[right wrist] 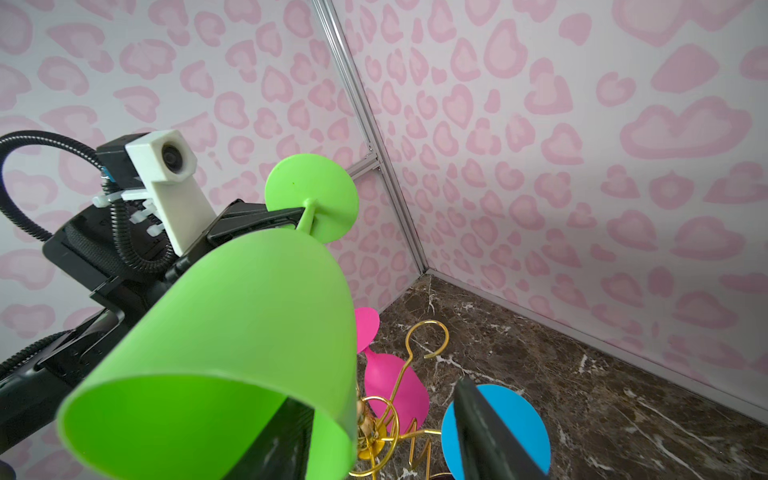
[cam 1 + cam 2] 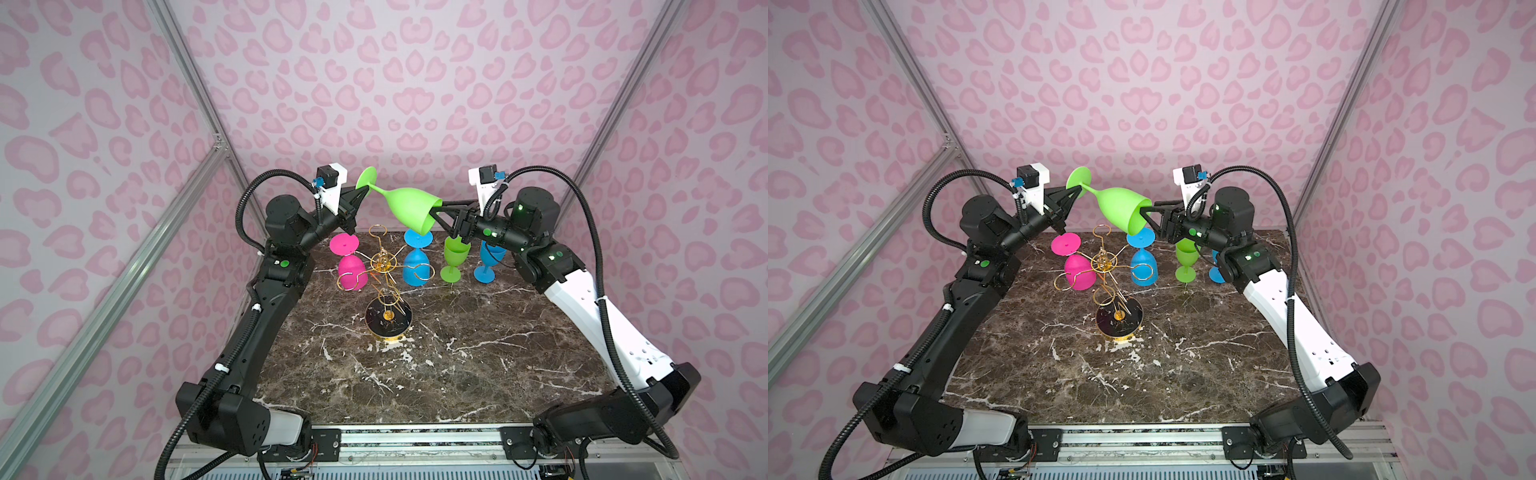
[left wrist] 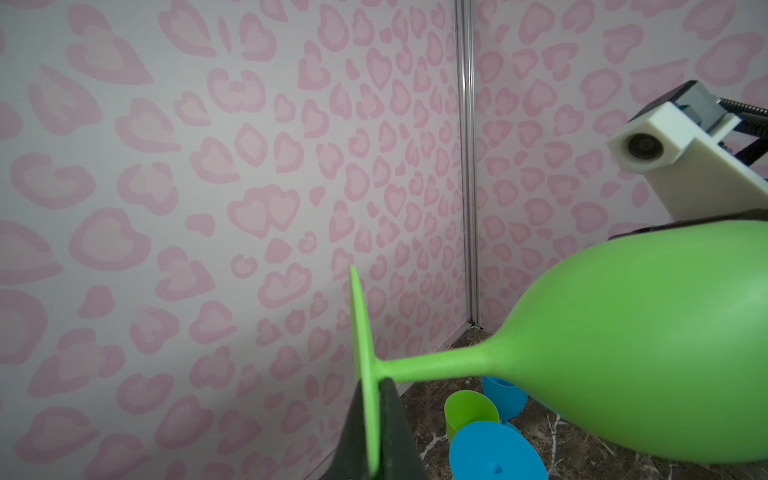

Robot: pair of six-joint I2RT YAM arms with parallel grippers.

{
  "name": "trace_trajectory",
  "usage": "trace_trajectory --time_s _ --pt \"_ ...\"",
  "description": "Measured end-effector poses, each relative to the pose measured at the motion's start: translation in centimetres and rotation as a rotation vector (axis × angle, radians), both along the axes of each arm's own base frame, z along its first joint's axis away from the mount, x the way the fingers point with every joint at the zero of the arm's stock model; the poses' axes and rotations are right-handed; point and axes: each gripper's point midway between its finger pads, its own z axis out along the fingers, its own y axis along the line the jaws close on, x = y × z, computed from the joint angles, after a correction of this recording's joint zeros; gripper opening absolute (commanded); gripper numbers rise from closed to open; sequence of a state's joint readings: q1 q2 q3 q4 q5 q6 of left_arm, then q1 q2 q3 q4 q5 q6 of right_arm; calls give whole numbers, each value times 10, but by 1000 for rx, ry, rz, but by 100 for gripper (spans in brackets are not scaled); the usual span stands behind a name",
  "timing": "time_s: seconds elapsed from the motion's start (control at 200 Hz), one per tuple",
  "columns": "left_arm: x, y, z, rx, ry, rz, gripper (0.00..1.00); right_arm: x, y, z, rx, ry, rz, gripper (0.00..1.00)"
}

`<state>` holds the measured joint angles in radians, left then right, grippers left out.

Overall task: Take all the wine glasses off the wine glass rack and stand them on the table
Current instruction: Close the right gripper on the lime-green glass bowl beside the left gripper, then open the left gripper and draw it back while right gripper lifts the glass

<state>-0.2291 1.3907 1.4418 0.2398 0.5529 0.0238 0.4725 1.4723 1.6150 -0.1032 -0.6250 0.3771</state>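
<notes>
Left arm [image 2: 266,307]: black links, white shell at shoulder. Right arm [image 2: 590,307]: long white shell, black joints. Black corrugated conduit [image 2: 597,241] along each, white zip ties [image 2: 222,368]. White wrist camera block [image 2: 332,187], blue connector. Green status lights [image 2: 284,263]. Left claw [image 2: 365,190], right claw [image 2: 437,209]: black wedge fingers

A dark marble tabletop [image 2: 457,365] sits enclosed by pink heart-patterned walls [image 2: 415,62] and silver aluminium rails [image 2: 126,270].
</notes>
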Motion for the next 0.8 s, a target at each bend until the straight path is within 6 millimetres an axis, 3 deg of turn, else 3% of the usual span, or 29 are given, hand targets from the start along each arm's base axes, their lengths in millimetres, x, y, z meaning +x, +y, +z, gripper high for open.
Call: trace_trajectory --time_s 0.1,0.465,0.61,0.8 --pt "0 0 0 -5 6 -2 3 1 10 2 -1 -6 14 47" --pt "1 2 -1 -34 38 -5 3 11 17 3 4 -6 6 1" --pt "1 2 -1 -45 48 -4 5 11 17 5 13 -3 5 0" --pt "-1 2 3 -60 43 -13 33 9 15 9 28 2 -9 0"
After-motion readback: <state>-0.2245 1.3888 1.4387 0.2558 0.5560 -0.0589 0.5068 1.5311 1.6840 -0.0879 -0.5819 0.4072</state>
